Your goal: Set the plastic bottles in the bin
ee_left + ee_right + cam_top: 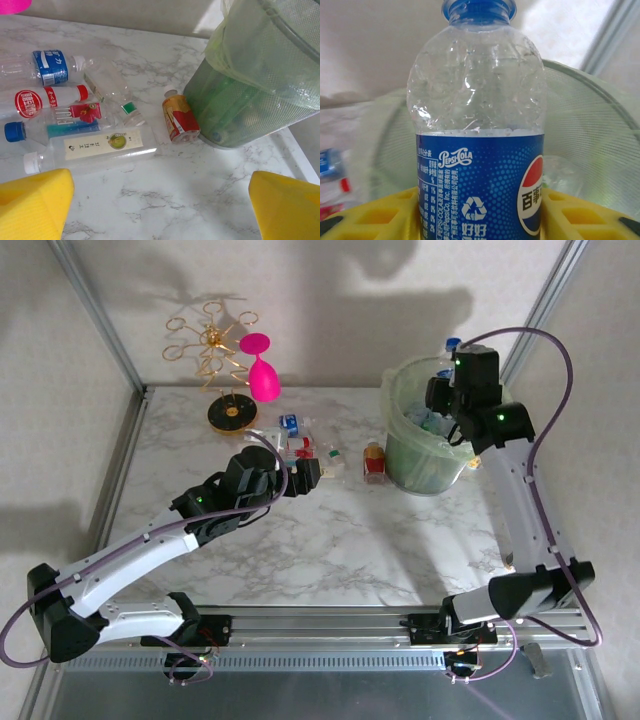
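Right jaws are closed on the Pepsi bottle [480, 150], with the yellow pads pressed to either side of the blue label, low on the body. The bottle is upright, cap up, held over the bin [402, 390] at the far right of the surface [330, 560]. The bin's mesh wall and bag lining show behind the bottle in the right wrist view. Step in hand, as I read it: the drop. To do it well, centre the bottle over the mouth, not the rim, and clear of the bag's folded edge. Release low inside the mouth, since an upright bottle may tip and catch the lip. Open fully so the label does not drag on a pad. The bottle is clear plastic, dimpled and a little dented at the shoulder, and looks empty. It has a blue wrap with a red-white-blue roundel and a recycling mark. It looks light and springy and could bounce. Left jaws are wide with nothing between them, hovering over the surface near the loose bottles [75, 115], which lie on their sides in a cluster left of the bin. A small red-gold bottle [179, 119] lies at the bin's foot; touching or just beside, I cannot tell. Green and clear shapes show through the bin wall, so some bottles are already in.
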Robot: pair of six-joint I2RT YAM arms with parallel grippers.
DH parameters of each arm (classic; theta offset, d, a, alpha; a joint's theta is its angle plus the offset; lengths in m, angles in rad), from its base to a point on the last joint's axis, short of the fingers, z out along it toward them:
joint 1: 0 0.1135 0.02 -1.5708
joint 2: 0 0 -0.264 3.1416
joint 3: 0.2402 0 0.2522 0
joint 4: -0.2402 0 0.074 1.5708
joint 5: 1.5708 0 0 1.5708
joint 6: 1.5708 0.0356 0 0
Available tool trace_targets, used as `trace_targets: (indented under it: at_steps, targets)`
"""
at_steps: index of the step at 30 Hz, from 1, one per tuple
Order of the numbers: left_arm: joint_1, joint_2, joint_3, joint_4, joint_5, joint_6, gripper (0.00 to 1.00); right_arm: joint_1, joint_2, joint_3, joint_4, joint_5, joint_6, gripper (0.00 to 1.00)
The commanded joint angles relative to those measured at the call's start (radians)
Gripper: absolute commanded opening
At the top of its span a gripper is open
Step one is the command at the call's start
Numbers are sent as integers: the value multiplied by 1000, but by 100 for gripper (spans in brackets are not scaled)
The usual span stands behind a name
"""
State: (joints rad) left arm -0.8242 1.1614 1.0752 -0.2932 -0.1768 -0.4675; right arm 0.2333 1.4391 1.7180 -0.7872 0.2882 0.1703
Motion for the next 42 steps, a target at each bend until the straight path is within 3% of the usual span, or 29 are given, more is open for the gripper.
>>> trace_targets:
  at_steps: [1, 10, 22, 25, 33, 42]
  targets:
    - [-6, -16, 11, -21, 8, 27, 90, -35, 56, -28, 47, 14, -23, 49]
    - [-6, -25, 7, -2, 99, -5, 90, -41, 174, -40, -38, 146, -1, 51]
    - [15, -23, 5, 10, 153, -19, 90, -42, 166, -169, -17, 321, -11, 57]
    - [20, -24, 5, 11, 159, -23, 90, -47, 190, -161, -13, 322, -12, 58]
    - [31, -29, 2, 17, 166, -25, 90, -51, 228, -54, -36, 245, 12, 77]
    - [46, -25, 0, 22, 172, -29, 90, -49, 237, 50, -46, 220, 2, 78]
